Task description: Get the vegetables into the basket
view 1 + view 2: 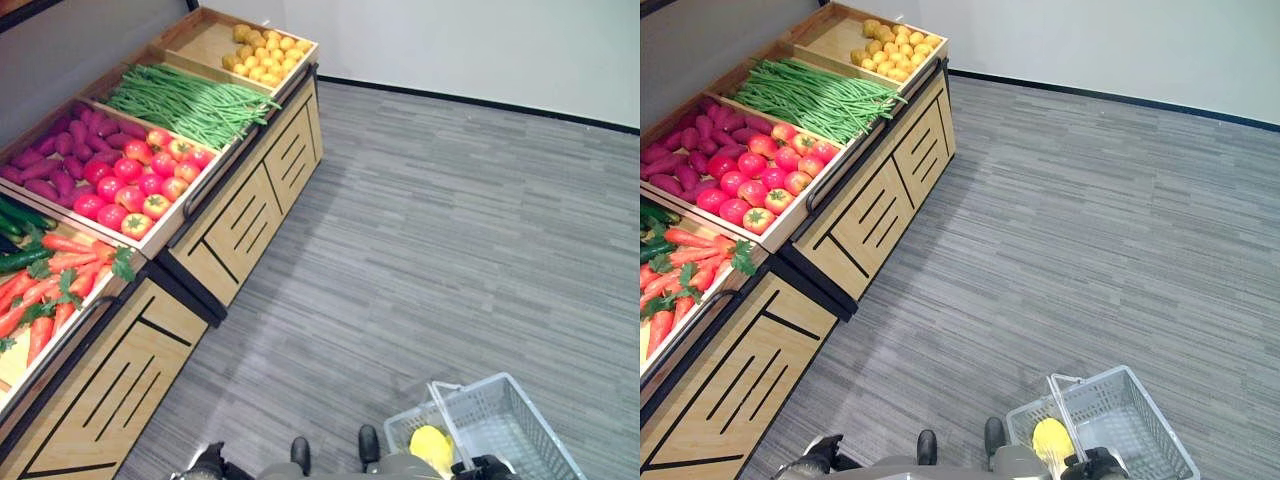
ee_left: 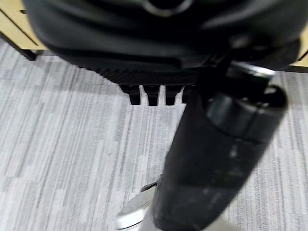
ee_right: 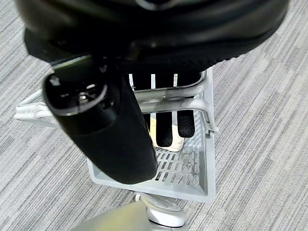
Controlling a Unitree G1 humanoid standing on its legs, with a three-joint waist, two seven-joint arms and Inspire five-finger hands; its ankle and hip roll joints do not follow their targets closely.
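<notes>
White plastic basket (image 1: 500, 420) on grey floor, lower right, holding one yellow vegetable (image 1: 431, 445).
Right hand (image 3: 166, 120) curled round basket handle (image 3: 163, 103); left hand (image 2: 154, 91), fingers straight; vegetables remain on wooden stand (image 1: 230, 225), upper left.

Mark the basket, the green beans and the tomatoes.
basket (image 1: 535, 420), left eye view, on its far side wall.
green beans (image 1: 190, 105), left eye view, middle of the pile.
tomatoes (image 1: 755, 180), right eye view, middle of the red heap.
</notes>
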